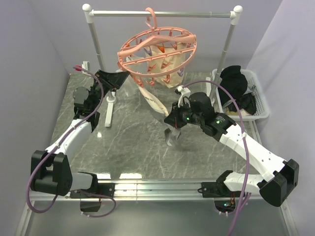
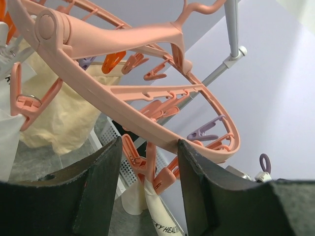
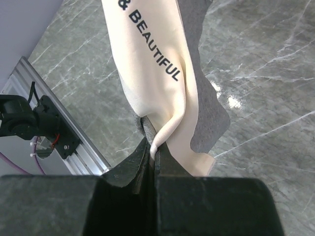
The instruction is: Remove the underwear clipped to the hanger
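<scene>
Right grip: we find the right gripper [image 3: 152, 147] clamped shut on a fold of the cream underwear [image 3: 157, 73], drawing its printed band taut, away from the clip above.
Left grip: the left gripper [image 2: 150, 147] has its fingers apart, with a pink clip [image 2: 134, 156] between them, likely so that it can squeeze the clip open.
Above the left fingers: the hanger [image 2: 123, 98] tilts from the rail [image 1: 162, 14].
Right of the right fingers: a white basket [image 1: 263, 101] holds black underwear [image 1: 234, 81].
</scene>
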Motion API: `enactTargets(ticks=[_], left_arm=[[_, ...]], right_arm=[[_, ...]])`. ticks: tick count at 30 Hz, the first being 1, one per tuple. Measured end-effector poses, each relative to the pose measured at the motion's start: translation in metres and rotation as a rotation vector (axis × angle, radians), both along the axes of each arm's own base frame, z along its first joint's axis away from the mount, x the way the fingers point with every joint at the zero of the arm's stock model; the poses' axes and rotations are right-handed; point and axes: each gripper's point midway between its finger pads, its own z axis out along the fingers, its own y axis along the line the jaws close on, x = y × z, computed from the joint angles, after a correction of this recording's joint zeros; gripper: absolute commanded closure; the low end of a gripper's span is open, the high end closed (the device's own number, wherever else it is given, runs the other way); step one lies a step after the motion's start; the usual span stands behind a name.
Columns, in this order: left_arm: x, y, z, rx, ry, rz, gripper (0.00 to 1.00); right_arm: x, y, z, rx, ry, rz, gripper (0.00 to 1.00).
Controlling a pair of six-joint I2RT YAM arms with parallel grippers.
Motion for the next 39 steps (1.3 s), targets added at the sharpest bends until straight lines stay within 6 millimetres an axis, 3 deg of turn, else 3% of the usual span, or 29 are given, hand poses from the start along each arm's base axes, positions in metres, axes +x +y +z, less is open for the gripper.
enactTargets(ticks=[12, 24, 39], left_arm=[[-0.006, -0.001, -0.024, 0.012, 0.046, -0.010, 0.45], [0.004, -0.007, -0.015, 0.018, 0.032, -0.032, 0.48], [0.007, -0.022, -0.021, 0.020, 0.046, -0.067, 0.56]], right_arm=[[-0.002, 0.001, 0.001, 0.006, 0.004, 0.013, 1.00], [-0.003, 0.002, 0.001, 0.008, 0.005, 0.017, 1.00], [-0.007, 0.005, 0.001, 0.013, 0.004, 0.056, 1.00]])
